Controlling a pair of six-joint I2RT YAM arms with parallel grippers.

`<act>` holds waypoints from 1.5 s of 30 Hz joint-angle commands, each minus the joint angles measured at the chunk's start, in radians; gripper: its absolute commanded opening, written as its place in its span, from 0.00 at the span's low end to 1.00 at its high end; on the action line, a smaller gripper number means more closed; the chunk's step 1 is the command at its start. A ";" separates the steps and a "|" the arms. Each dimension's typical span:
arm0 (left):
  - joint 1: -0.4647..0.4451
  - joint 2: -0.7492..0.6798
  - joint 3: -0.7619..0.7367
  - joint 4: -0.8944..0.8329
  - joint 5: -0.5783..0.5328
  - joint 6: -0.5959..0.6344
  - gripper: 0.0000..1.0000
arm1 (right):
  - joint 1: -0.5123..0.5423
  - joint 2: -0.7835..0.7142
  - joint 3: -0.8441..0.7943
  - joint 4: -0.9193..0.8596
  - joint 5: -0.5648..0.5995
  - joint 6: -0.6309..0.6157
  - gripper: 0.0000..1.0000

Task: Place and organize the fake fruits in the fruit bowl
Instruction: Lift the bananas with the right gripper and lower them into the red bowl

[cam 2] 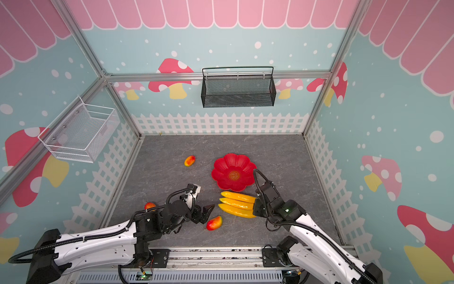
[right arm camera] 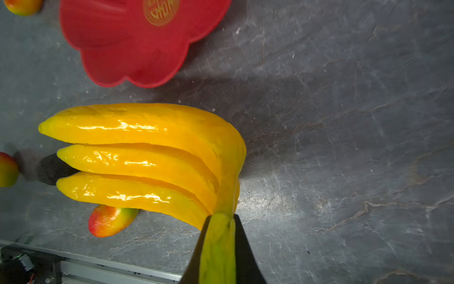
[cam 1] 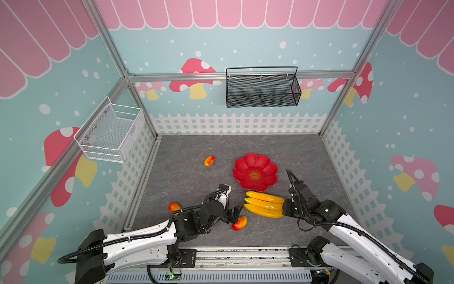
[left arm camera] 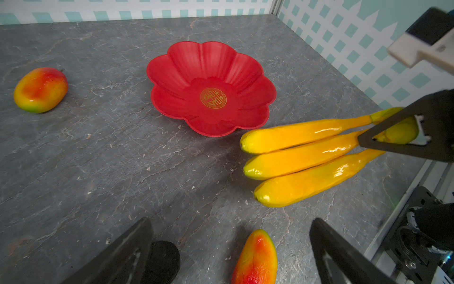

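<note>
right gripper: clamped on bananas at stem, just robot-side of bowl. left gripper: jaws fully apart, tilted down, robot-side and left of bowl.

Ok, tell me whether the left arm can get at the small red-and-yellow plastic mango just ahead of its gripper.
Probably yes: the left gripper is open, that mango lies just ahead of and below its fingers, nothing covering it.

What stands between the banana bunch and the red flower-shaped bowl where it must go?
Nothing visible. The right gripper is shut on the stem of the banana bunch, and only bare grey tabletop separates the bunch from the near rim of the red flower-shaped bowl. The nearest mango lies on the bunch's other side.
</note>
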 commanded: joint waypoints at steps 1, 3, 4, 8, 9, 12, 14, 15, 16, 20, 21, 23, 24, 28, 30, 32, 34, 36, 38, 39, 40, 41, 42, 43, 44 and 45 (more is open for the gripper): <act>-0.004 -0.041 0.035 -0.058 -0.096 0.023 1.00 | 0.005 0.001 0.112 -0.068 0.014 -0.044 0.00; 0.008 -0.045 0.066 -0.109 -0.119 0.041 1.00 | 0.003 0.052 0.188 -0.053 0.007 -0.100 0.00; 0.025 -0.041 0.082 -0.132 -0.117 0.045 1.00 | 0.003 0.084 0.221 -0.046 0.025 -0.127 0.00; 0.135 0.002 0.154 -0.191 -0.012 0.058 1.00 | -0.059 0.297 0.396 0.028 0.069 -0.313 0.00; 0.157 0.014 0.167 -0.186 0.011 0.064 1.00 | -0.104 0.355 0.431 0.072 0.039 -0.360 0.00; 0.208 0.060 0.197 -0.172 0.057 0.070 1.00 | -0.238 0.521 0.514 0.178 -0.094 -0.486 0.00; 0.233 0.089 0.220 -0.188 0.064 0.058 1.00 | -0.272 0.627 0.575 0.188 -0.121 -0.538 0.00; 0.243 0.101 0.231 -0.205 0.065 0.049 1.00 | -0.283 0.676 0.601 0.190 -0.131 -0.558 0.00; 0.252 0.111 0.240 -0.220 0.066 0.043 1.00 | -0.290 0.714 0.619 0.192 -0.148 -0.574 0.00; 0.271 0.125 0.238 -0.236 0.108 0.052 0.99 | -0.299 0.805 0.638 0.207 -0.154 -0.612 0.00; 0.271 0.126 0.232 -0.231 0.120 0.058 1.00 | -0.304 0.818 0.635 0.213 -0.149 -0.617 0.00; 0.273 0.124 0.221 -0.220 0.132 0.063 0.99 | -0.313 0.834 0.622 0.228 -0.150 -0.624 0.00; 0.273 0.122 0.215 -0.209 0.145 0.068 0.99 | -0.318 0.841 0.616 0.236 -0.157 -0.628 0.01; 0.273 0.116 0.192 -0.123 0.228 0.096 1.00 | -0.325 0.880 0.603 0.250 -0.153 -0.645 0.02; 0.273 0.120 0.192 -0.095 0.247 0.106 1.00 | -0.330 0.902 0.600 0.261 -0.158 -0.649 0.02; 0.273 0.134 0.202 -0.104 0.236 0.111 1.00 | -0.332 0.920 0.603 0.269 -0.160 -0.652 0.03; 0.273 0.151 0.220 -0.140 0.207 0.110 1.00 | -0.331 0.937 0.608 0.272 -0.164 -0.654 0.03; 0.273 0.170 0.238 -0.183 0.171 0.106 1.00 | -0.331 0.950 0.613 0.274 -0.158 -0.658 0.04; 0.273 0.185 0.251 -0.231 0.135 0.096 0.99 | -0.332 0.957 0.619 0.274 -0.154 -0.661 0.05; 0.274 0.194 0.262 -0.268 0.119 0.085 0.99 | -0.332 0.959 0.619 0.274 -0.153 -0.664 0.07; 0.277 0.203 0.271 -0.299 0.116 0.075 0.99 | -0.332 0.959 0.621 0.272 -0.151 -0.665 0.09; 0.280 0.217 0.283 -0.337 0.122 0.058 0.99 | -0.332 0.959 0.620 0.272 -0.149 -0.666 0.16; 0.285 0.231 0.290 -0.372 0.130 0.033 0.98 | -0.332 0.959 0.621 0.271 -0.147 -0.668 0.23; 0.288 0.243 0.295 -0.402 0.138 0.008 0.97 | -0.332 0.959 0.620 0.271 -0.144 -0.669 0.29; 0.288 0.259 0.299 -0.437 0.146 -0.019 0.95 | -0.332 0.958 0.621 0.271 -0.144 -0.670 0.34; 0.288 0.272 0.297 -0.465 0.156 -0.048 0.93 | -0.332 0.953 0.622 0.271 -0.142 -0.671 0.40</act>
